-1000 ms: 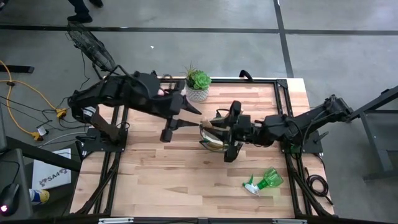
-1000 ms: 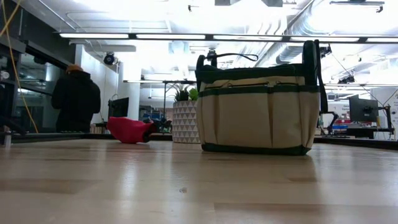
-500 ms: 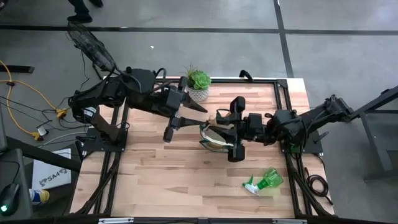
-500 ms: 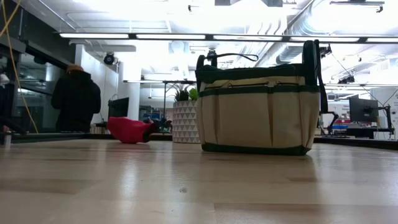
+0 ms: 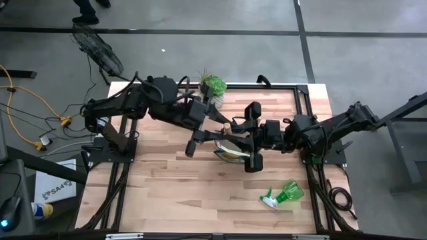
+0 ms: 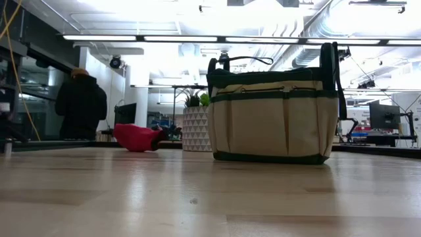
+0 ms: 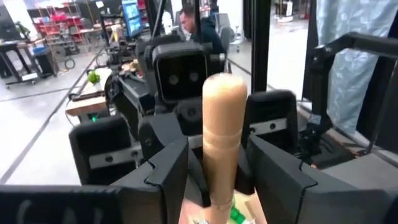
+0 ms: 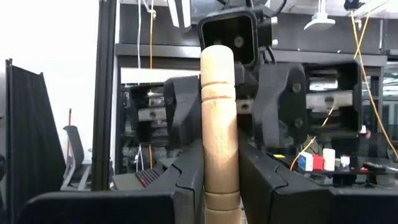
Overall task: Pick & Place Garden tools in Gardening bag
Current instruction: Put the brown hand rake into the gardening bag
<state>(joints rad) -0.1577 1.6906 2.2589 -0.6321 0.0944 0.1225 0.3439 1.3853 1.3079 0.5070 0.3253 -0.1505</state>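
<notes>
Left gripper (image 5: 202, 137) and right gripper (image 5: 248, 137) face each other mid-table, right jaws clamped

Green succulent (image 5: 213, 85) in a white patterned pot (image 6: 195, 129) sits at the far edge of the wooden table (image 5: 167, 180). Person in a dark jacket (image 6: 80, 105) stands in the room beyond, back to the table. Yellow cable (image 5: 30, 100) trails on the grey floor (image 5: 373, 60) left of the table frame.

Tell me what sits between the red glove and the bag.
The white plant pot: the low view shows it between the red glove and the bag.
</notes>
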